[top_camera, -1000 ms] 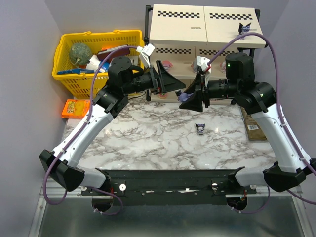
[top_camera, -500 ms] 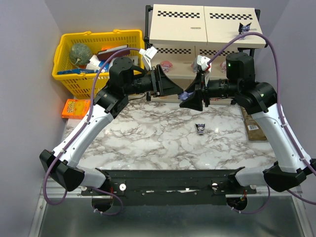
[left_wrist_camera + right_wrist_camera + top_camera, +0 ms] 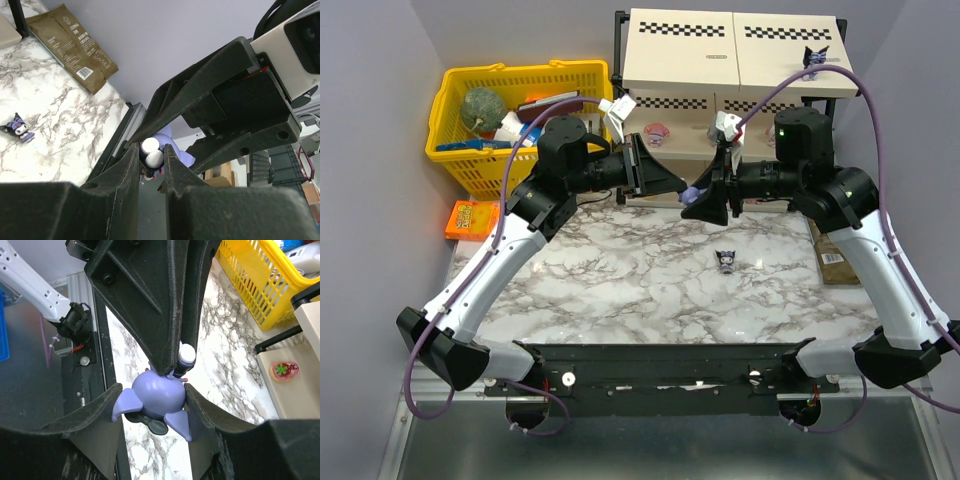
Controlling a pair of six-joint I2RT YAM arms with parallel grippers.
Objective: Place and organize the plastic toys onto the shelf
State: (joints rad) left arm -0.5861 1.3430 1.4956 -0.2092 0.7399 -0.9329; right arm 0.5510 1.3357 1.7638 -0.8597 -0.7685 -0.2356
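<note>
Barely visible overhead, purple figurine [image 3: 158, 394], left gripper [image 3: 151, 154] pinching its feet, right gripper [image 3: 152, 402] clasping its head.

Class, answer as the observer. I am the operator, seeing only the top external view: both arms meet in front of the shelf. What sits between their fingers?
Observer: The right wrist view shows a purple figurine, its round head between the right fingers.
Operator: And the left arm?
Observer: In the left wrist view, the left fingers pinch its white feet.
</note>
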